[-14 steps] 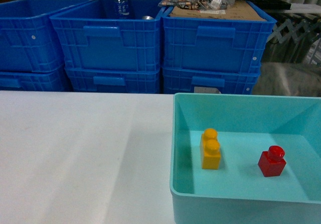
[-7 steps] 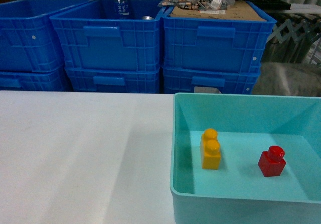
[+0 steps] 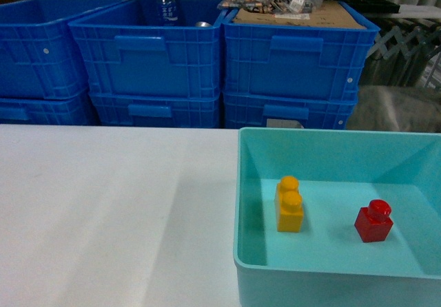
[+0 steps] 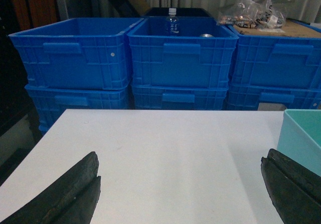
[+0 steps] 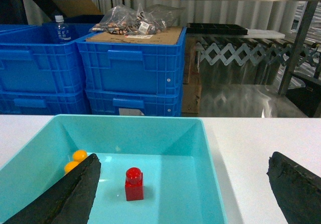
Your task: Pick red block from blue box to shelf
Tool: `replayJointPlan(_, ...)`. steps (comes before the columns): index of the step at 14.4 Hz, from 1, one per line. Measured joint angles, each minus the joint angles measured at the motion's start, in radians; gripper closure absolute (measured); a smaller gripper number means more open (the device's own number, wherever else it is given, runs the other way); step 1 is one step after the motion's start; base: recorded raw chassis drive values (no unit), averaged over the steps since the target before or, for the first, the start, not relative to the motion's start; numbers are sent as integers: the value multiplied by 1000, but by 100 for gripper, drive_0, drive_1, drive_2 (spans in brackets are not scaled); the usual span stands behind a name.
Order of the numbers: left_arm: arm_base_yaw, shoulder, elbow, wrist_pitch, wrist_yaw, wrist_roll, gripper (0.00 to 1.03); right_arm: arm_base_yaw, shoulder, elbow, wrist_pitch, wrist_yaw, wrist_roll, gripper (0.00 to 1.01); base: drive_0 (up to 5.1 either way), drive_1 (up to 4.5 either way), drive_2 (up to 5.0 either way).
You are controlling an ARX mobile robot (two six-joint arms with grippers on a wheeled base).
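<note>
Red block [image 5: 134,184] sits low between right fingers [image 5: 60,196].

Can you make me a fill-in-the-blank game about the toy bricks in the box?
1. The red block sits inside the ____ box.
2. In the head view, the orange-yellow brick stands to the ____ of the red block.
3. The red block has ____ round stud on top.
4. Both grippers, left gripper and right gripper, are ____.

Missing words: blue; left; one; open
</note>
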Motion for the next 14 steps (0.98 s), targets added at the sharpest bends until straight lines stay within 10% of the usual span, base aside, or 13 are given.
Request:
replayJointPlan(2,0,0,0,0,0,0,5,-31,125,42,-85,-166,-33,3,0,0,0)
replayJointPlan(5,0,0,0,0,0,0,5,62,454,154,73,-192,-8,3,0,0,0)
replayJointPlan(14,0,0,0,0,0,0,5,250,1509,537,278,74,65,3,0,0,0)
